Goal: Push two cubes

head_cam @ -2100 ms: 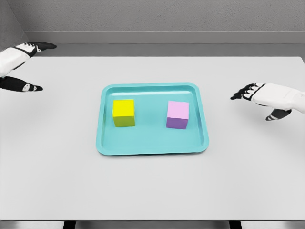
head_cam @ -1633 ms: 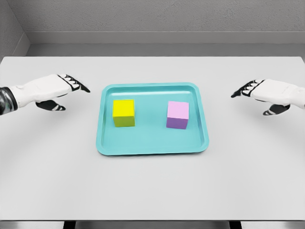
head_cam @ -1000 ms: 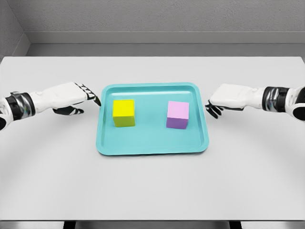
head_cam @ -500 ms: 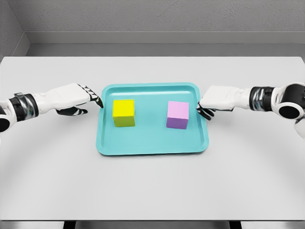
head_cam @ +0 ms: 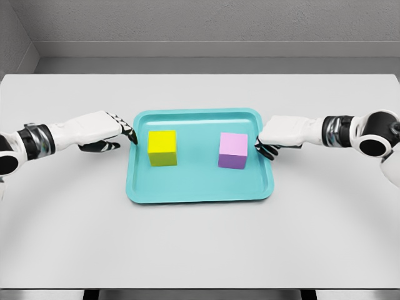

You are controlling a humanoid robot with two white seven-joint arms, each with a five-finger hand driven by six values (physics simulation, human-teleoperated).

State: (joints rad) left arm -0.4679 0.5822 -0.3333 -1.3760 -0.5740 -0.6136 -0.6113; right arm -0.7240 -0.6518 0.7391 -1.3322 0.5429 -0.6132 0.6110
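Note:
A yellow cube (head_cam: 162,147) stands in the left half of a teal tray (head_cam: 200,187), and a pink cube with a purple front (head_cam: 233,150) stands in the right half. My left hand (head_cam: 128,133) reaches in from the left, fingers stretched out flat, tips at the tray's left rim, a short gap from the yellow cube. My right hand (head_cam: 262,145) comes in from the right, fingers extended and pointing down-left, over the tray's right rim, just apart from the pink cube. Neither hand holds anything.
The tray lies in the middle of a white table (head_cam: 200,250). A grey wall (head_cam: 200,25) runs behind the table's far edge.
Both hands have crept inward toward the tray: the left a little to the right, the right a little to the left. The cubes have not moved.

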